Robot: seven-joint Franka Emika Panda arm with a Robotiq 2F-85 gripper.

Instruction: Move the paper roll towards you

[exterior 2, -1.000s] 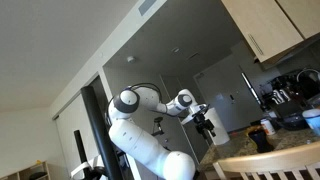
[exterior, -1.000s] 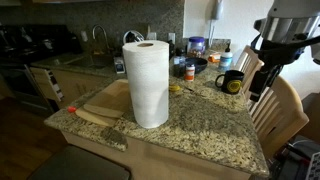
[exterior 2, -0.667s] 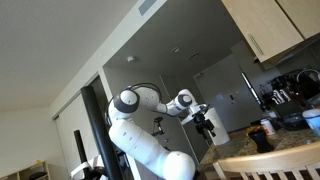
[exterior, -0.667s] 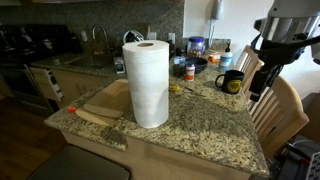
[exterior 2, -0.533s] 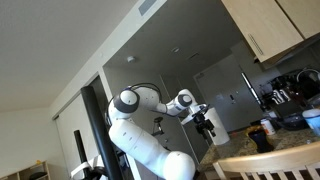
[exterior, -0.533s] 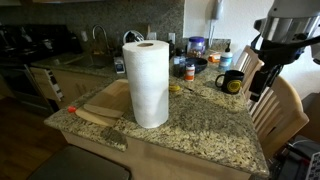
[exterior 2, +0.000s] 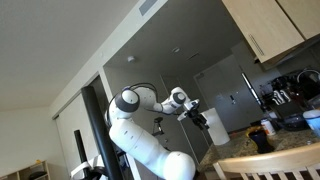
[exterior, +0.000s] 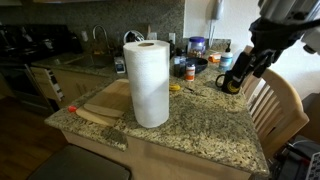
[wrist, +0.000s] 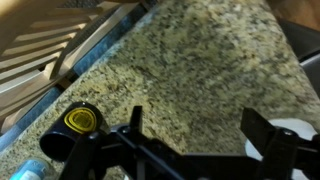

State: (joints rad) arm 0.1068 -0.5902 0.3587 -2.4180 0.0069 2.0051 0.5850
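The paper roll [exterior: 148, 82] is a tall white cylinder standing upright on the granite counter [exterior: 205, 130], next to a wooden cutting board [exterior: 103, 100]. My gripper [exterior: 245, 72] hangs above the counter's far right end, near a black mug [exterior: 231, 83], well apart from the roll. In the wrist view the gripper [wrist: 198, 125] is open and empty over bare granite, with the mug [wrist: 80, 122] at the lower left. A white patch [wrist: 292, 134] at the lower right may be the roll. The arm and gripper [exterior 2: 205, 120] also show in an exterior view.
Jars, bottles and a blue-lidded container [exterior: 196, 46] crowd the back of the counter. A wooden chair [exterior: 278, 105] stands at the counter's right end; its slats [wrist: 50, 50] show in the wrist view. A sink and stove lie beyond at the left.
The arm has risen and shifted a little left over the counter's right end. The paper roll has not moved.
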